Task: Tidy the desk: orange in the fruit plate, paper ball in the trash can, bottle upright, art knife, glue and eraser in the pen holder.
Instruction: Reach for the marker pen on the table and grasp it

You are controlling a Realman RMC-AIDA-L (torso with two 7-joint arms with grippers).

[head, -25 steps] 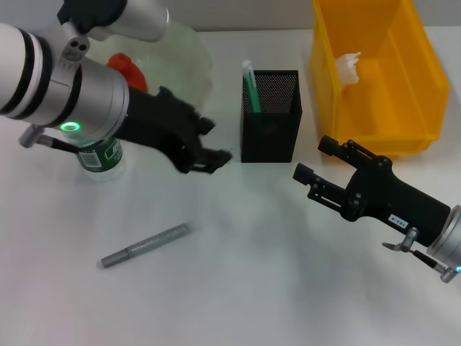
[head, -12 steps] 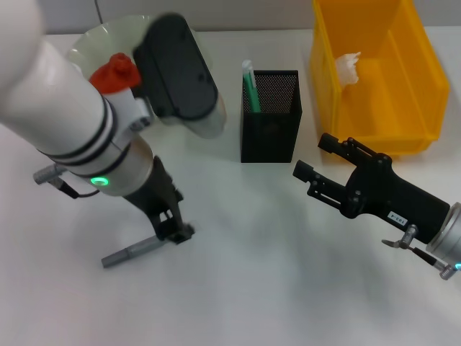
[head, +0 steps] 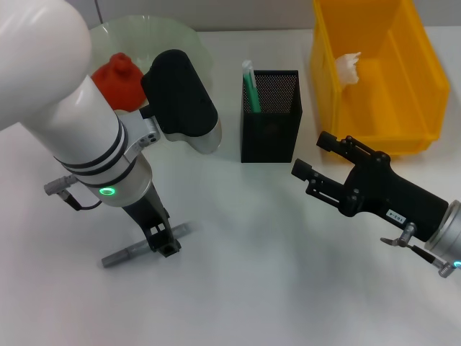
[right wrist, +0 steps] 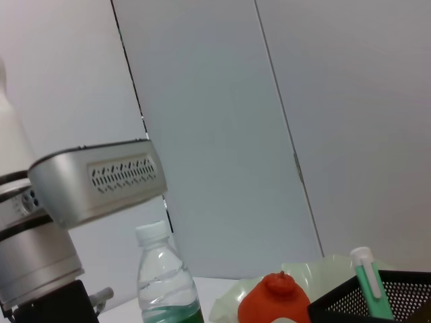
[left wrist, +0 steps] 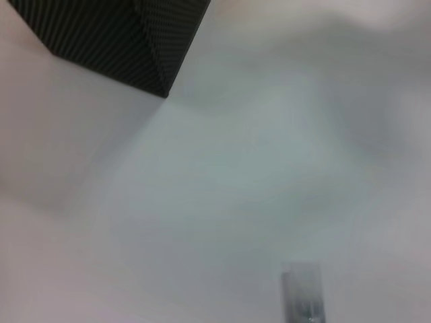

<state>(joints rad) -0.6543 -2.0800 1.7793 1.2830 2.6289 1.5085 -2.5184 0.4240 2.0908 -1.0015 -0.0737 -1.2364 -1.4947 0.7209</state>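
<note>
The white counter [head: 288, 288] has the big yellow trash can [head: 418, 108] at the far right, and the paper ball [head: 348, 66] is already inside it. The pale green fruit plate [head: 194, 50] sits at the far left with the orange [head: 119, 76] in it. In the right wrist view, the bottle [right wrist: 165, 282] stands up straight near the plate. The black pen holder [head: 271, 119] is in the middle, and a green glue stick [head: 250, 86] pokes out of it. The last thing lying loose is the grey art knife [head: 126, 252], flat on the counter at the near left. The left end effector [head: 164, 240] points straight down right at the middle of the knife, and I cannot tell if its fingers are open or closed. To do this step well, it should pinch the knife across its thin middle so it does not tip, lift it straight up, then drop it end first into the pen holder. The right end effector [head: 311, 160] waits with open fingers just in front of the trash can.
</note>
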